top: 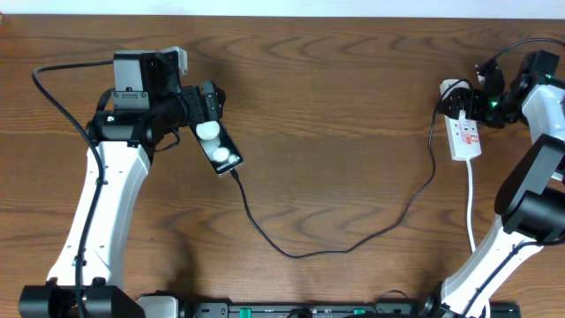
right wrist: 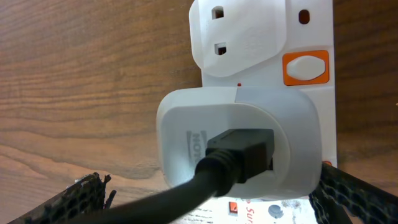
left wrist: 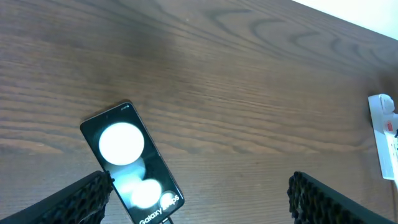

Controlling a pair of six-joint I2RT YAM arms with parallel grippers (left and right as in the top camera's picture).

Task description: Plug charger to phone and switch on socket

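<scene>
The black phone (top: 220, 147) lies face up on the table, two white circles on it; it also shows in the left wrist view (left wrist: 132, 163). The charger cable (top: 309, 252) runs from the phone's lower end, where its plug tip (top: 235, 173) meets the phone, across to the white socket strip (top: 465, 134). My left gripper (top: 210, 113) (left wrist: 199, 183) is open and empty high above the phone. My right gripper (top: 459, 99) (right wrist: 208, 180) is open, its fingers either side of the white charger adapter (right wrist: 186, 118) seated in the strip. An orange switch (right wrist: 306, 67) sits beside the adapter.
The strip's white cord (top: 472, 208) runs toward the table's front by the right arm. Black base cables (top: 53, 88) loop at the far left. The strip's end shows at the right edge of the left wrist view (left wrist: 387, 134). An unused outlet (right wrist: 239, 34) sits beyond the adapter.
</scene>
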